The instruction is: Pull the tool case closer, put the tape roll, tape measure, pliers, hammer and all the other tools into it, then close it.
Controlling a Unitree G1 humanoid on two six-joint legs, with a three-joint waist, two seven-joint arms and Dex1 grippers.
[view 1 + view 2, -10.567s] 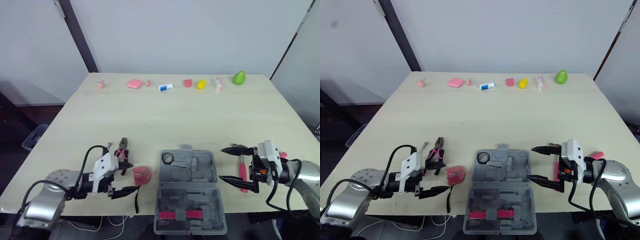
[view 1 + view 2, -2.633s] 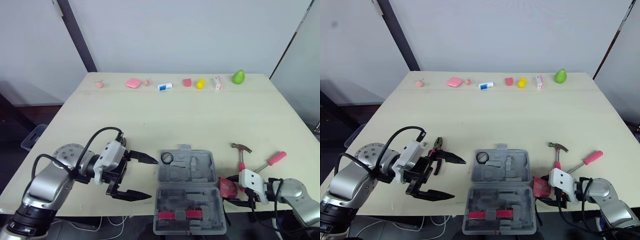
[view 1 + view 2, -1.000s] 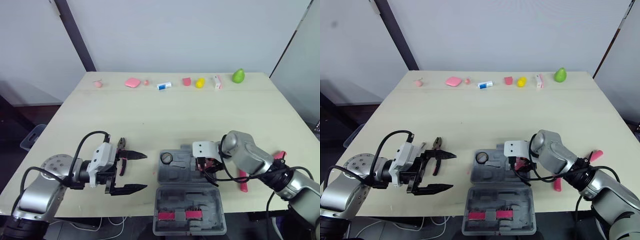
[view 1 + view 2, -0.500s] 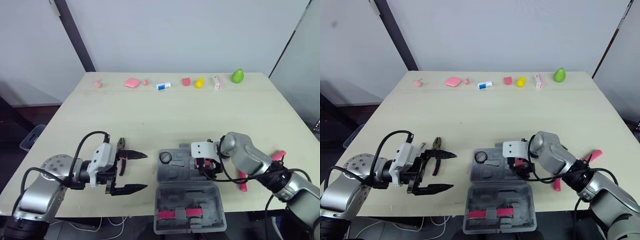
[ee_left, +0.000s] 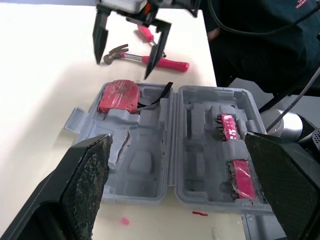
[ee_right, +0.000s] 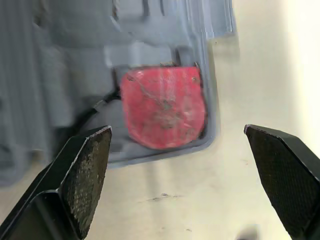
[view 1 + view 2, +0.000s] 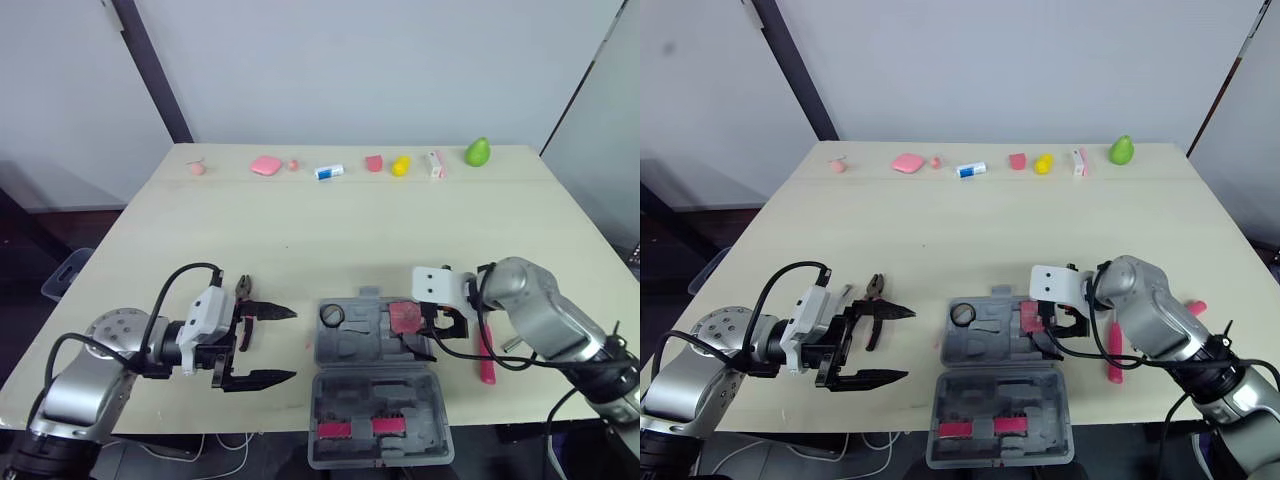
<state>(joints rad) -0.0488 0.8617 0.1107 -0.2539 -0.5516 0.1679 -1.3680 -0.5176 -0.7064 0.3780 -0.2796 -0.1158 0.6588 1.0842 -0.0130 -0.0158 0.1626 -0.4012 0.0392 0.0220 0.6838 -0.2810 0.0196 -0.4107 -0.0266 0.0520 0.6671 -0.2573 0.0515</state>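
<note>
The grey tool case (image 7: pixel 372 400) lies open near the table's front edge. A red tape measure (image 7: pixel 405 316) rests in its far right pocket, with its black strap trailing. A small black ring (image 7: pixel 332 315) sits in the far left pocket. My right gripper (image 7: pixel 432 335) hangs open just right of the tape measure, holding nothing. Left of the case, my left gripper (image 7: pixel 293 345) is open and empty. Behind it lie the pink-handled pliers (image 7: pixel 243 300). Right of the case lie the pink-handled hammer (image 5: pixel 145 57) and a pink-handled screwdriver (image 7: pixel 1195 306).
Pink bits (image 7: pixel 375 428) sit in the case's near half. Small items line the far table edge, among them a green pear (image 7: pixel 477 153), a yellow piece (image 7: pixel 400 166) and a pink block (image 7: pixel 266 165). Bare tabletop spans the middle.
My right gripper has let go of the tape measure, which now lies in the case, and has drawn back to the right. The left gripper has moved higher.
</note>
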